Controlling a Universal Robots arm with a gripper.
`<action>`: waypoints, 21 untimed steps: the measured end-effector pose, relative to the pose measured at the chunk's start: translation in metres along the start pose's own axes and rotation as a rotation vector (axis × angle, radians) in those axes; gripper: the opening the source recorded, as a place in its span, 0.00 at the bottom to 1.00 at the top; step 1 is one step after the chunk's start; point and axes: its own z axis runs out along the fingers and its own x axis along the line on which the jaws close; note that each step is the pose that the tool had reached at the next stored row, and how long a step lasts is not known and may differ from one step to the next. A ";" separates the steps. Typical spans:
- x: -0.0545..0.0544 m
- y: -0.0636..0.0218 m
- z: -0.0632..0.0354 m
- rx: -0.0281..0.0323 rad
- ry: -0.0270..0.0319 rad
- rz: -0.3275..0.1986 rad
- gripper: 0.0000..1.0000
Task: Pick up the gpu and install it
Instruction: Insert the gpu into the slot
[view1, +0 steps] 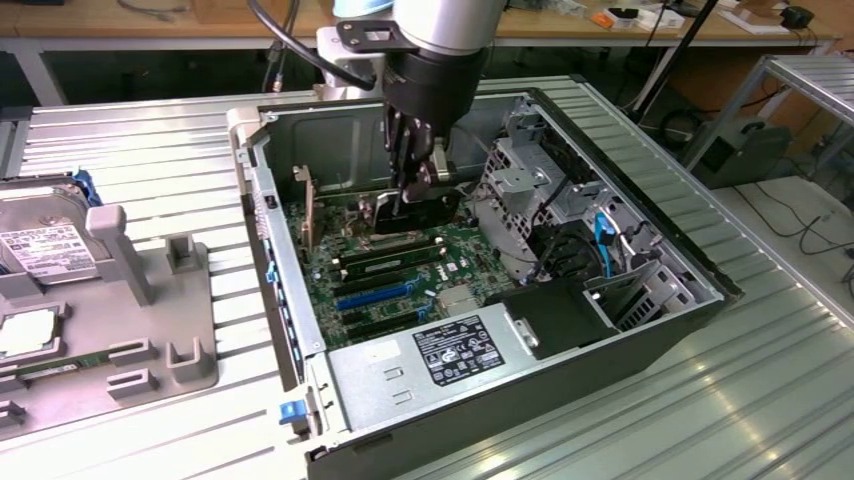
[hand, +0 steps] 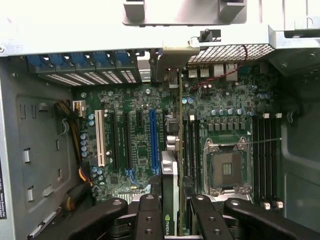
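Note:
The gpu (hand: 176, 150) stands on edge inside the open computer case (view1: 287, 300), its dark card running from between my fingers to the case's rear wall. Its metal bracket (hand: 172, 57) is at the rear slot openings. The card lies along the motherboard (hand: 140, 150), just beside the long blue slot (hand: 152, 140). My gripper (hand: 175, 222) is shut on the card's near end, one black finger (hand: 149, 217) on each side. In the exterior view the gripper (view1: 416, 185) reaches down into the case with the gpu (view1: 407, 212) under it.
A drive cage (view1: 534, 200) and a power supply (view1: 441, 350) crowd the case on the exterior view's right and front. The CPU socket (hand: 225, 167) lies beside the card. A grey tray (view1: 174, 330) on the exterior view's left holds a hard drive (view1: 34, 250).

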 end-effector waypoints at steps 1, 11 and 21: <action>0.000 0.0000 0.0003 0.0000 0.0001 0.000 0.27; 0.000 -0.0001 0.0026 -0.0001 0.0001 0.000 0.27; 0.000 -0.0001 0.0048 0.0000 0.0001 0.000 0.27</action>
